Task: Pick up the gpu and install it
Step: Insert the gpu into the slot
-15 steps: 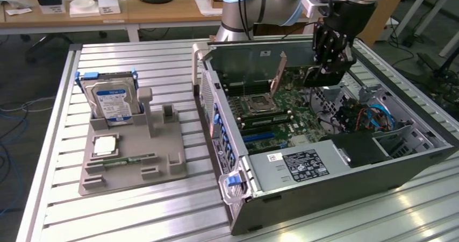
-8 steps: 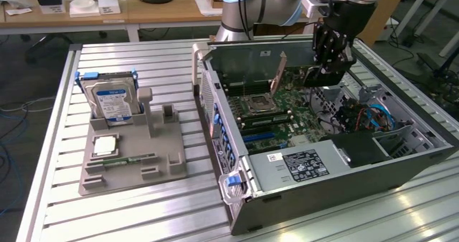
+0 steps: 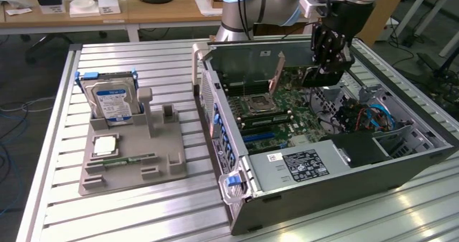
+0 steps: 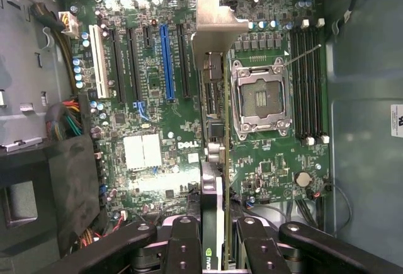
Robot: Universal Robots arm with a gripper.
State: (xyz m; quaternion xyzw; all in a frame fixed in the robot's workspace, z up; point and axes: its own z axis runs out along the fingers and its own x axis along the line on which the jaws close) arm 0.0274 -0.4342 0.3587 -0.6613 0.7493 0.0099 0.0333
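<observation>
gpu [image 4: 215, 192] is inside the open case [image 3: 323, 183], upper right of the exterior view, standing on its long edge over the motherboard [image 4: 151, 97].
Its silvery bracket [image 4: 214, 25] points at the vented rear wall. That's the orientation a slot install needs: connector edge down, bracket to the back panel.
In the wrist view the card is edge-on, running straight out from the gripper [image 4: 217, 227]. It sits between the row of expansion slots, blue slot [image 4: 167, 60] included, and the CPU socket [image 4: 259, 97].
It looks lined up along a slot there. Can't tell whether the edge is in the slot or just above it.

Gripper is clamped on the gpu: one finger [image 4: 184, 236] on each flat face, at the end away from the bracket. My read is that pinching the faces keeps the card upright and square to the board.
In the exterior view the gripper [image 3: 323, 72] hangs down into the case from above. The gpu [image 3: 277, 74] pokes out towards the exterior view's left.

Outside the case, the grey fixture [image 3: 129, 172] on the slatted table [image 3: 143, 220] is at the exterior view's left. The blue-labelled hard drive [image 3: 111, 99] is upright in it, well apart from the arm.
</observation>
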